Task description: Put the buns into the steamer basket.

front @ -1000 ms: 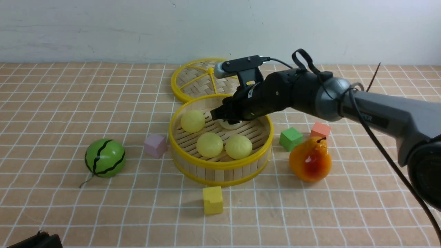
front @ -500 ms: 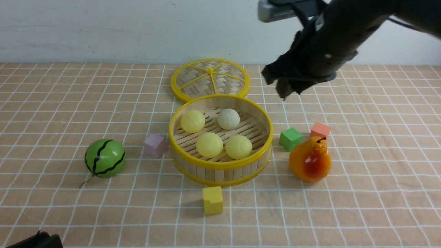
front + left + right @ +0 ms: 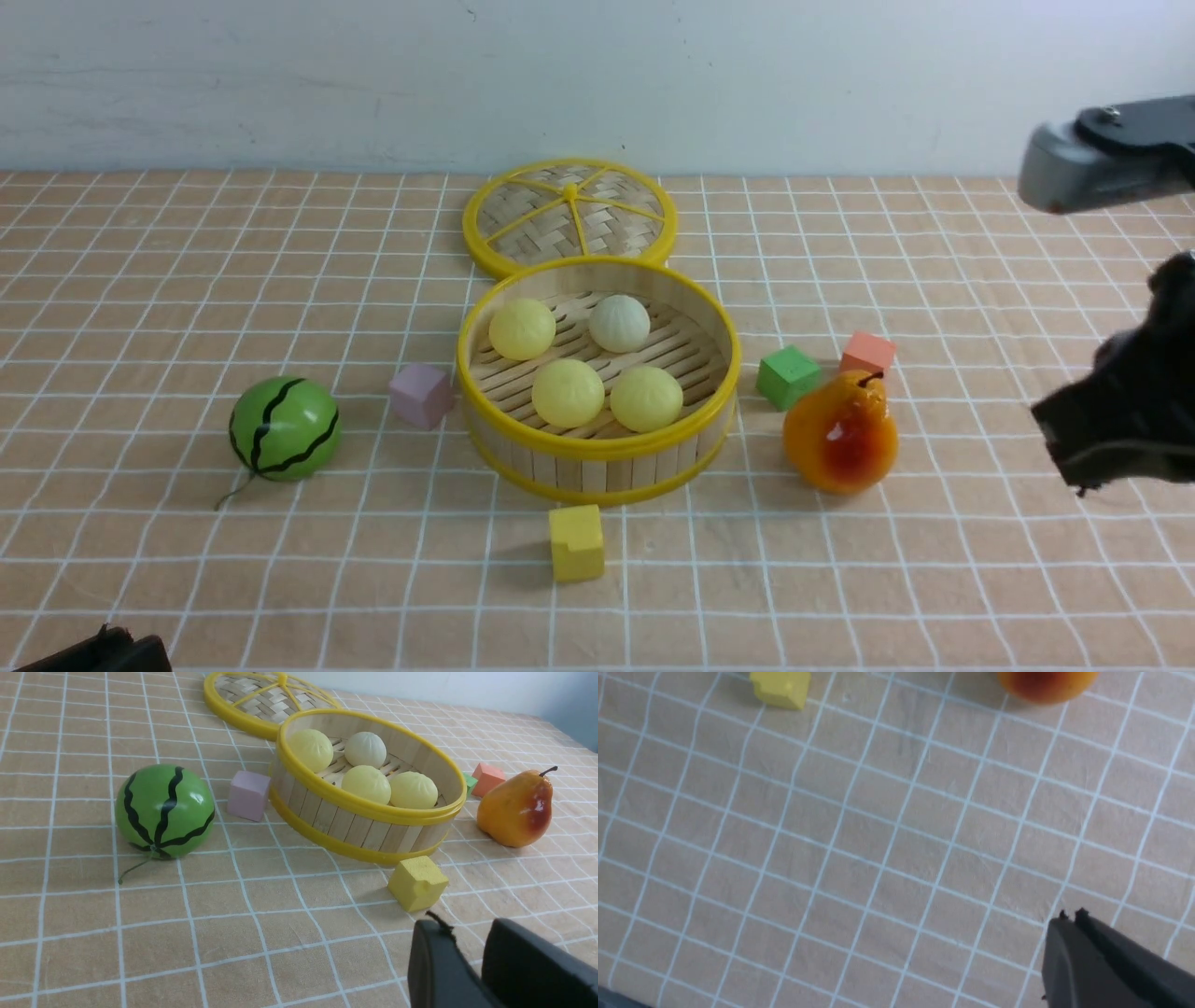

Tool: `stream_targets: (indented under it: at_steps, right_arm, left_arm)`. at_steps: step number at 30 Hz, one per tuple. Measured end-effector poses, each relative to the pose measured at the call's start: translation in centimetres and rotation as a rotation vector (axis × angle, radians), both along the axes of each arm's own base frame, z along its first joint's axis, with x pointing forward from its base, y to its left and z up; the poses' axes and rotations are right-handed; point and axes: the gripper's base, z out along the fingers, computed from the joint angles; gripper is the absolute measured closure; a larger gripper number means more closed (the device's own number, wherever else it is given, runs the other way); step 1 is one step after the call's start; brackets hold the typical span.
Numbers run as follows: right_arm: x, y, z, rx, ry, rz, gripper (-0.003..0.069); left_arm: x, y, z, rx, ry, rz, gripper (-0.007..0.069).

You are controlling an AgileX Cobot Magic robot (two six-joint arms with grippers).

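Sitting: all four buns were down in the steamer basket [image 3: 597, 457], which stood near the middle of the table, a bit toward the far edge.
Bun colours: three pale yellow ones [image 3: 522, 329] [image 3: 568, 393] [image 3: 646, 399] plus an off-white pleated bun [image 3: 619, 323] at the back of the basket.
Long axis: honestly none to speak of, the buns were round balls; the basket was round too, upright with its open mouth facing up.
Basket contents: just the buns, resting on the slatted floor, the two front yellow ones almost touching.
Lid [image 3: 569, 217]: lay flat behind the basket, right against its far rim.
Right gripper [image 3: 1083, 485]: hung well off toward the right edge of the table, away from the basket and buns, fingers pressed together with nothing between them.
Left gripper [image 3: 472, 952]: low by the near edge, well apart from the basket; fingers showed a narrow gap and held nothing.
Other stuff: watermelon ball [image 3: 285, 427] toward the left, purple cube [image 3: 421, 394] just left of the basket, yellow cube [image 3: 576, 542] in front of it, green cube [image 3: 789, 375], orange cube [image 3: 868, 353] and pear [image 3: 840, 434] to its right.
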Motion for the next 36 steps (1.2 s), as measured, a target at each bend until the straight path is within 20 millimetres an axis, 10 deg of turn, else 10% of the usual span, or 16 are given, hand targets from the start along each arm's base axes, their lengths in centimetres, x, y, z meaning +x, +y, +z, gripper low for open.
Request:
stream_targets:
  at_steps: [14, 19, 29, 36]
  right_arm:
    - [-4.7, -4.6, 1.3, -0.002, -0.223, -0.028, 0.0675]
    - [-7.7, -7.0, -3.5, 0.084, -0.495, -0.154, 0.0675]
    - [-12.8, -9.1, -19.7, 0.185, -0.821, -0.348, 0.0674]
    - [-13.2, -9.4, -20.7, 0.163, -0.767, -0.39, 0.0671]
  left_arm:
    - [0.0, 0.0, 0.0, 0.0, 0.0, 0.0, 0.0459]
    - [0.0, 0.0, 0.0, 0.0, 0.0, 0.0, 0.0455]
    - [0.0, 0.0, 0.0, 0.0, 0.0, 0.0, 0.0442]
    - [0.0, 0.0, 0.0, 0.0, 0.002, 0.0, 0.0442]
